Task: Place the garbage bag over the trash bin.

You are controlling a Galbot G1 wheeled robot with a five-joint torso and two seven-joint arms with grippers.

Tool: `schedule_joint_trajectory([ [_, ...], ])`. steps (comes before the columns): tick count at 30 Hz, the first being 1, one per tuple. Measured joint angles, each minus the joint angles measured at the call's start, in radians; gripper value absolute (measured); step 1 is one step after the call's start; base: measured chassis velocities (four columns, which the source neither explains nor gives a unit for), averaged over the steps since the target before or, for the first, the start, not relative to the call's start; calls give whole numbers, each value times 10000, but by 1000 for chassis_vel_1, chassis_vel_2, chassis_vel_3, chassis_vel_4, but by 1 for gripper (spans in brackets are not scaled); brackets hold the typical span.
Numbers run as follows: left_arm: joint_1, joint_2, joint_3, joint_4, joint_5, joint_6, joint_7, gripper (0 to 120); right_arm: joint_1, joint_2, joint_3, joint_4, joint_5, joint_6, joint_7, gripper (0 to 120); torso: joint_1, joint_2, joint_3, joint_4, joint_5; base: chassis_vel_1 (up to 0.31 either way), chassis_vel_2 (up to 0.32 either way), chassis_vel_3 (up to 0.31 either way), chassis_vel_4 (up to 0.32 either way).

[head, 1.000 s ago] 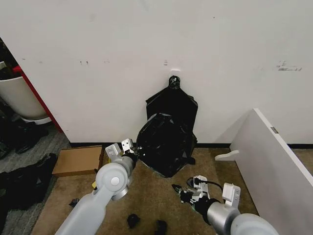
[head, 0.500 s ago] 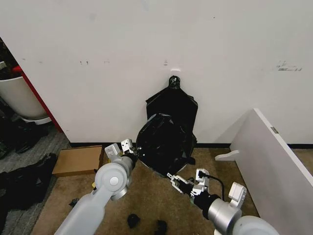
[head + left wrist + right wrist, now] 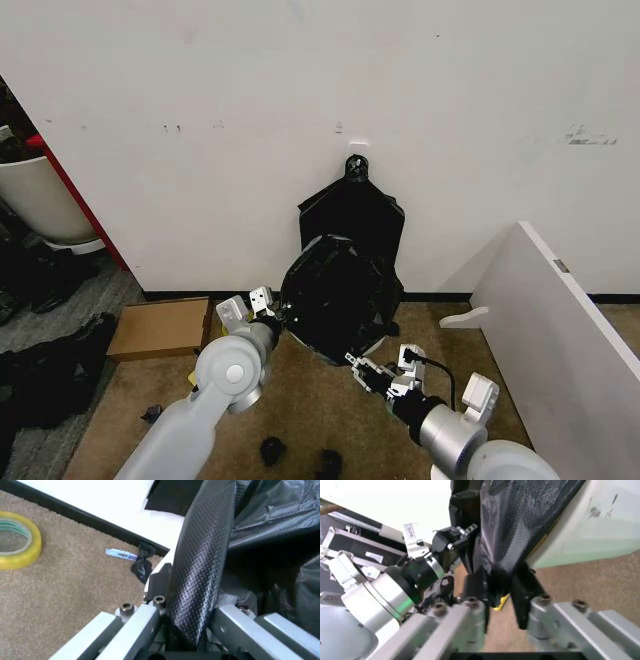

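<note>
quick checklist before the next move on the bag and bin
1. Left gripper pinching the bag: ok, film runs between its fingers.
2. Right gripper pinching the bag's edge: ok, film sits between its fingers.
3. Bag spread over the bin's mouth: ok in the head view.
4. Bag pulled down the bin's wall: not ok, white wall bare on the right gripper's side.
5. Bin upright: ok, it stands on the carpet.
6. Tape roll clear of the bag: ok.

White wall above brown carpet, white board leaning right
</note>
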Motion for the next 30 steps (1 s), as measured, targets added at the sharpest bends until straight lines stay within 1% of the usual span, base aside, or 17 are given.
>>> schedule_joint_trajectory([
  [1,16,5,0,-8,0,0,0,1,-8,4,-24,-3,-71,19,0,7,0,0,0,0,0,0,0,0,0],
  [2,40,6,-2,-20,1,0,4,1,-30,8,-66,-6,-178,33,7,1,0,0,0,0,0,0,0,0,0],
  [4,50,6,-2,-25,1,1,6,1,-36,8,-82,-8,-218,33,16,0,0,0,0,0,0,0,0,0,0],
  [11,71,-32,10,-48,0,9,30,1,-52,-18,-221,-6,-381,59,72,0,0,0,0,0,0,0,0,0,0],
  [16,-3,-71,-19,-14,-31,-16,32,1,-261,-202,-314,150,-607,-621,510,0,0,0,0,-1,0,0,0,0,0],
  [20,-40,-76,-18,-24,-80,-24,36,1,-221,-236,-341,-57,-798,-886,869,0,0,0,0,-1,0,0,0,0,0],
  [22,-46,-59,-19,-48,-111,-24,32,1,-101,-200,-403,-294,-1121,-657,805,0,0,0,0,-1,0,0,0,0,0],
  [25,-61,-28,-18,-69,-144,-24,20,1,118,-150,-456,-500,-1230,-516,870,0,0,0,0,0,1,0,0,0,0],
  [30,-99,-6,-16,-87,-214,-19,3,1,309,-137,-458,-921,-1367,-544,1119,0,0,0,0,0,0,0,0,0,0],
])
